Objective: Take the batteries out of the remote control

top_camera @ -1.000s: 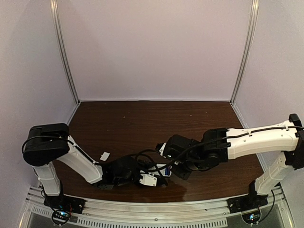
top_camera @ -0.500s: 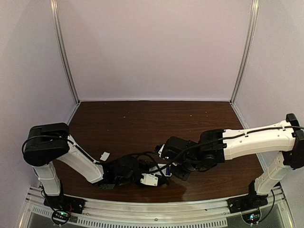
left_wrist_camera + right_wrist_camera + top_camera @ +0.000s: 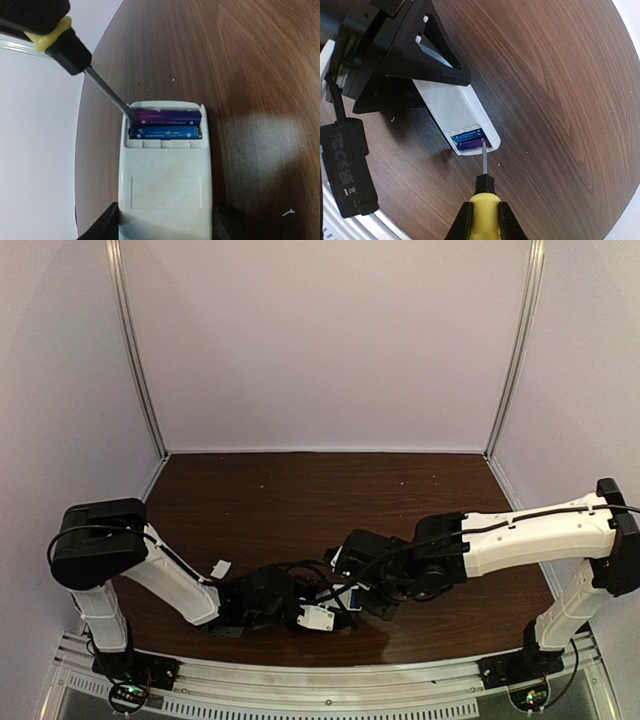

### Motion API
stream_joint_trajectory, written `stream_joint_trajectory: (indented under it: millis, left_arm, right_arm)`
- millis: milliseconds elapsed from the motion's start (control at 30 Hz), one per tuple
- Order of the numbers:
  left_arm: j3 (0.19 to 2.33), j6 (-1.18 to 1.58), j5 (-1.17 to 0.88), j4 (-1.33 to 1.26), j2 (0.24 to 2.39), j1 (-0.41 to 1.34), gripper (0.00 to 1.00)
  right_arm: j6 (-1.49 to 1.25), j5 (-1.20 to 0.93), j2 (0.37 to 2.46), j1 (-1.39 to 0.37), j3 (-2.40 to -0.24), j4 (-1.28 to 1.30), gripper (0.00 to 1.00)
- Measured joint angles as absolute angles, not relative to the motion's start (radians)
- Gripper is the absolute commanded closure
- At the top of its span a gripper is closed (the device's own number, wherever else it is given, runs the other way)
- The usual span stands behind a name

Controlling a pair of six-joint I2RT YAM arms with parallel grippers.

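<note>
White plastic, the remote control (image 3: 165, 185) lies on the wood-grain table (image 3: 250, 75), its near end cut off from view between the left gripper's (image 3: 165, 229) black fingers, which pinch its sides. In its open far-end bay lie two slim batteries (image 3: 167, 125), purple and blue, where the steel tip of the yellow-handled screwdriver (image 3: 484, 200) clamped in the right gripper (image 3: 484, 222) vanishes at a corner; bare wood lies open beyond.

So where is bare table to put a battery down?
The far half of the table, between the back wall and the arms, is bare. A smaller bare patch lies near the front rail, under the right arm. It is crowded at the near centre, where the left gripper holds the remote control and the screwdriver reaches its batteries.
</note>
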State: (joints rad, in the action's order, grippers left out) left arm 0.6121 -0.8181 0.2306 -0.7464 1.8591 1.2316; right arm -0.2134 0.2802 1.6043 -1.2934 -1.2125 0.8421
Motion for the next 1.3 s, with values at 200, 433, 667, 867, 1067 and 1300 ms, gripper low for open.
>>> stream_joint_trajectory:
  millis: [200,433,667,867,1067,1300]
  left_arm:
    - [0.612,-0.818,0.231,-0.746,1.860,1.232,1.00]
    - [0.614,-0.817,0.232,-0.746,1.861,1.232,1.00]
    - [0.617,-0.818,0.233,-0.747,1.865,1.232,1.00]
    - [0.617,-0.817,0.233,-0.747,1.865,1.232,1.00]
    - [0.627,-0.818,0.234,-0.747,1.872,1.232,1.00]
    - [0.629,-0.817,0.240,-0.746,1.874,1.232,1.00]
  right_arm:
    - [-0.212,0.289,1.618,-1.293,-1.226,0.846,1.00]
    - [-0.212,0.293,1.623,-1.293,-1.240,0.867,1.00]
    - [-0.212,0.297,1.633,-1.293,-1.249,0.876,1.00]
    - [-0.212,0.297,1.638,-1.293,-1.258,0.887,1.00]
    - [-0.213,0.298,1.640,-1.293,-1.266,0.905,1.00]
    - [-0.213,0.309,1.644,-1.293,-1.271,0.919,1.00]
